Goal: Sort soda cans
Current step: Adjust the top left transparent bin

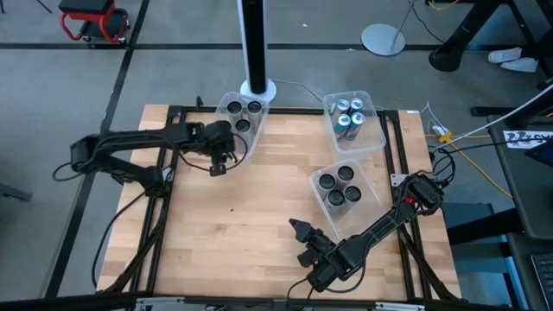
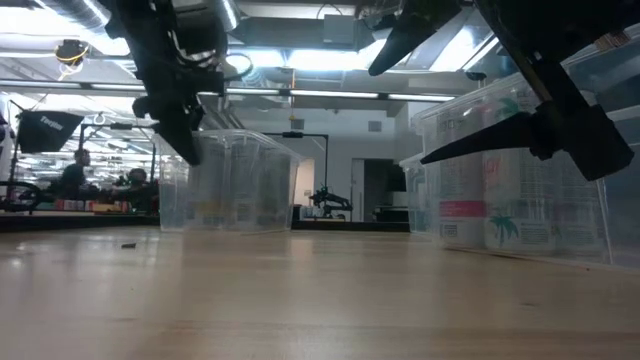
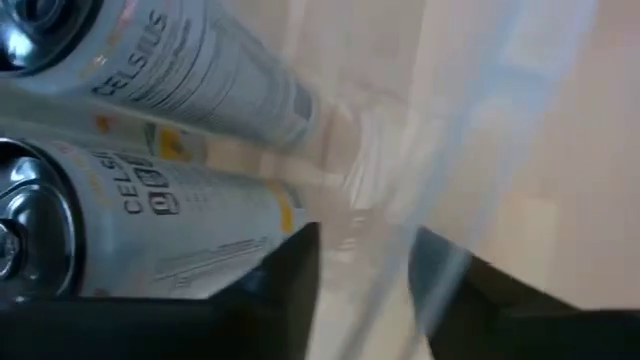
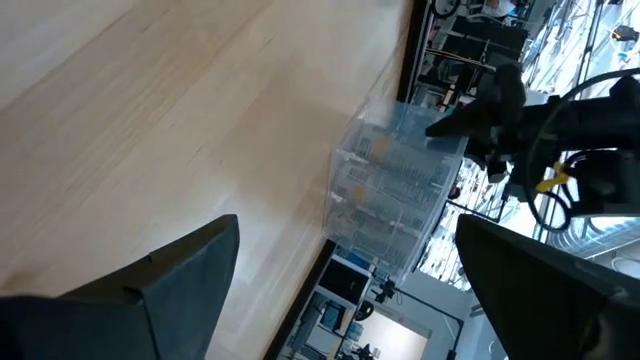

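— Where was the left gripper [image 1: 226, 154]?
— At the far-left bin's [image 1: 226, 104] wall, jaws straddling the clear plastic, white cans [image 3: 170, 215] just inside.
— And the right gripper [image 1: 302, 242]?
— Spread wide, empty, above the bench [image 1: 242, 216] near its front edge.

My two arms are matte black, jointed, with thin black cables looping beside them. Their fingers [image 4: 180, 280] are dark, flat and wedge-shaped.
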